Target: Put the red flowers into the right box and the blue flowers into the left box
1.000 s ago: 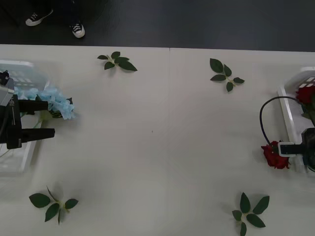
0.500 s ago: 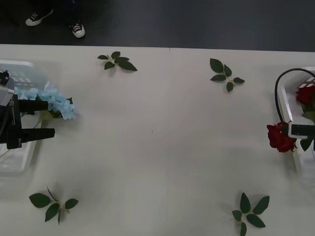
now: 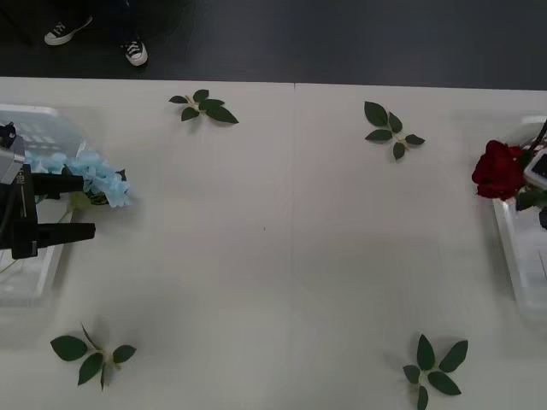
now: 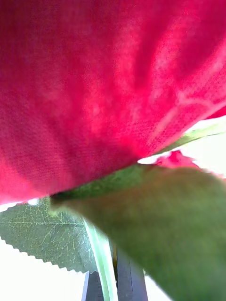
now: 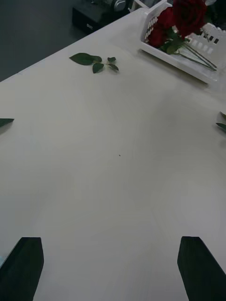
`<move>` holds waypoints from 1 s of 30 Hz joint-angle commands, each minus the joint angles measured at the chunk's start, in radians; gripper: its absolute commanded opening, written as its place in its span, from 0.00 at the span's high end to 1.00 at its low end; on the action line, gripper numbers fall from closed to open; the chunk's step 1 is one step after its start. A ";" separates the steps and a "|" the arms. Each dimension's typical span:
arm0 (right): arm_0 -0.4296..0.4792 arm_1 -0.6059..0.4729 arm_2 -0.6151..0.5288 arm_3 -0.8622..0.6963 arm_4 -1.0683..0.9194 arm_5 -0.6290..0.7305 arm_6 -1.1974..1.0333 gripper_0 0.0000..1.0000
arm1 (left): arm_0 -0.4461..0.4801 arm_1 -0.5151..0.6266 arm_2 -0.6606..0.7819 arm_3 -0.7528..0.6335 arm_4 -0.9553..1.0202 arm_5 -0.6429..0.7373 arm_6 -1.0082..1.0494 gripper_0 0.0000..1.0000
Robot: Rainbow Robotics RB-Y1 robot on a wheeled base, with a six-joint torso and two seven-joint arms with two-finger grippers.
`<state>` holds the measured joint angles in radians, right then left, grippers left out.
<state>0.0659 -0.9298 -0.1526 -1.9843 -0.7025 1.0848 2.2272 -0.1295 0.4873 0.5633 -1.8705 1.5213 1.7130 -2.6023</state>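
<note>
The red rose [image 3: 497, 170], clamped by its stem in the right gripper [image 3: 538, 171], hangs over the right box's [image 3: 513, 248] near wall, while the left gripper [image 3: 73, 205] waits spread.

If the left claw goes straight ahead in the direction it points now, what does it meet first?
Probably nothing close by. The left claw is open and points across the bare table toward the right box with the red flowers on the far side. Its height over the table is unclear.

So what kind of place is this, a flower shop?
More likely a test room or lab: a plain white table holding artificial roses, scattered leaf sprigs and white plastic baskets, beside a dark floor.
</note>
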 commanded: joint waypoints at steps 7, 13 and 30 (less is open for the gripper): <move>0.120 0.097 -0.191 -0.126 0.110 -0.079 -0.336 1.00 | -0.015 0.036 0.006 -0.024 0.005 -0.007 -0.062 0.17; 0.150 0.140 -0.231 -0.136 0.195 -0.075 -0.538 1.00 | -0.015 0.036 0.006 -0.024 0.005 -0.007 -0.062 0.17; 0.140 0.436 -0.150 0.039 0.649 -0.359 -0.916 1.00 | -0.015 0.036 0.006 -0.024 0.005 -0.007 -0.062 0.17</move>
<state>0.2217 -0.5313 -0.3113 -1.9648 -0.0724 0.7601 1.3805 -0.1295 0.4873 0.5633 -1.8705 1.5213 1.7130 -2.6023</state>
